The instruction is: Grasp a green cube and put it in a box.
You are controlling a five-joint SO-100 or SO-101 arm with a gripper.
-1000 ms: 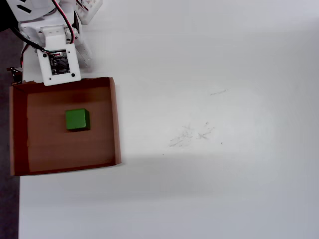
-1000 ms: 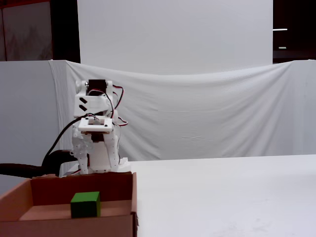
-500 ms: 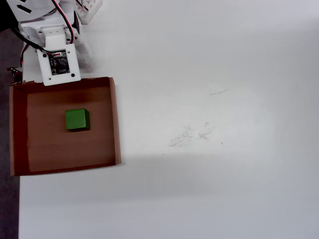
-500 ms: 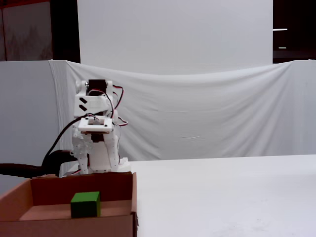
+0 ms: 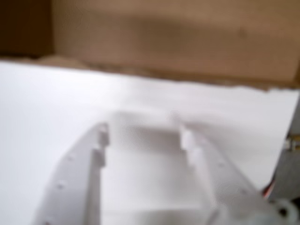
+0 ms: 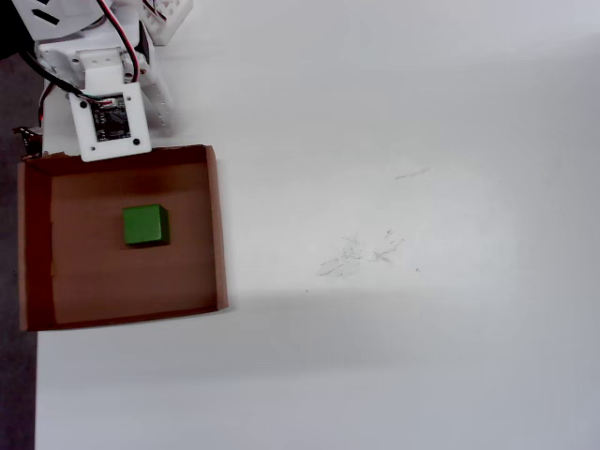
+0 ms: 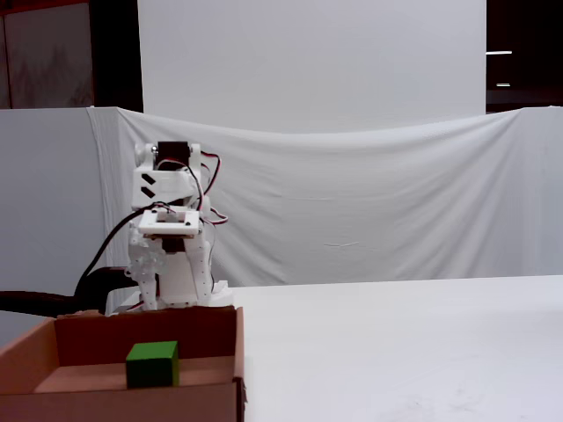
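Note:
The green cube (image 6: pixel 145 226) lies flat on the bottom of the brown cardboard box (image 6: pixel 217 225), a little right of its middle in the overhead view. The fixed view shows the cube (image 7: pixel 151 365) behind the box's low front wall (image 7: pixel 123 403). The white arm (image 7: pixel 171 255) is folded up behind the box, apart from the cube. In the blurred wrist view my gripper (image 5: pixel 143 133) is open above the white table, with nothing between its fingers and the box's outer wall (image 5: pixel 173 42) just ahead. In the overhead view the wrist board (image 6: pixel 111 117) hides the jaws.
The box sits at the table's left edge in the overhead view, with dark floor (image 6: pixel 14 394) beyond it. Faint scuff marks (image 6: pixel 361 253) lie on the white tabletop to the right. A white cloth backdrop (image 7: pixel 369 202) hangs behind the table.

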